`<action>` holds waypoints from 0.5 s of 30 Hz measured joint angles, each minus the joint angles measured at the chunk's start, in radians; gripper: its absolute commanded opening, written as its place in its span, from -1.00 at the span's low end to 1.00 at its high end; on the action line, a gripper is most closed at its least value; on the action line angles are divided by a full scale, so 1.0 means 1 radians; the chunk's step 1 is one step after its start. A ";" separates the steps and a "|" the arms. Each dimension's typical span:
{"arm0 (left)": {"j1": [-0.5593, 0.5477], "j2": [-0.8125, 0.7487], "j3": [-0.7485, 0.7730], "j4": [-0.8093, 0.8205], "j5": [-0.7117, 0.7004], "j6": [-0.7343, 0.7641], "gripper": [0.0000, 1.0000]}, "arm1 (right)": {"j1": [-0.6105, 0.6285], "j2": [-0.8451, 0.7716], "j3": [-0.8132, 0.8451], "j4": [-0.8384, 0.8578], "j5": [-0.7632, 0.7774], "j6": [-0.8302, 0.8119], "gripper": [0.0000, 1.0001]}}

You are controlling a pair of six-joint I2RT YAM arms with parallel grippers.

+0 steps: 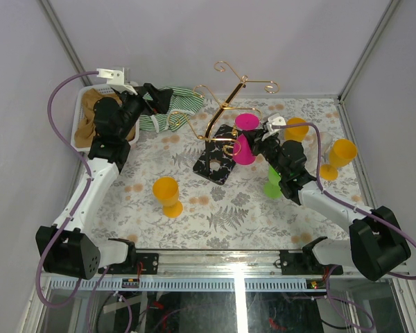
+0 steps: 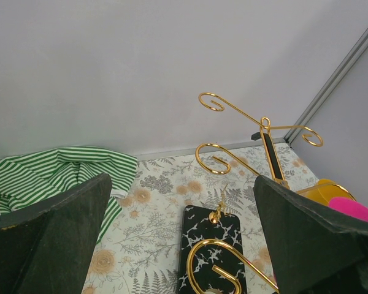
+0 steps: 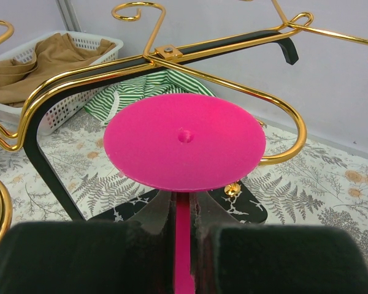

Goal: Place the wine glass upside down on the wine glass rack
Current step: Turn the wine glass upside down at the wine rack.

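The wine glass (image 3: pixel 184 141) is held foot-up just beside a hooked arm of the wine glass rack (image 3: pixel 233 82) by the right tool (image 3: pixel 184 217), clamped on its stem; seating and release are judged outstanding; the left tool (image 2: pixel 183 245) is spread wide, empty.

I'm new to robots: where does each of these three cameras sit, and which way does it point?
Top external: above and behind the arms, looking down on the flowered table; both arms show.
Left wrist: on the left arm, facing the thin gold metal wine glass rack; the open left gripper frames it.
Right wrist: on the right arm, behind the right gripper, shut on the stem of the upside-down pink wine glass.
Shared: both wrist views show the rack and the green striped cloth.
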 measured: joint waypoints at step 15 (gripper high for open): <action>0.000 0.000 0.002 -0.002 -0.009 0.001 1.00 | 0.000 0.001 0.000 0.000 0.001 0.000 -1.00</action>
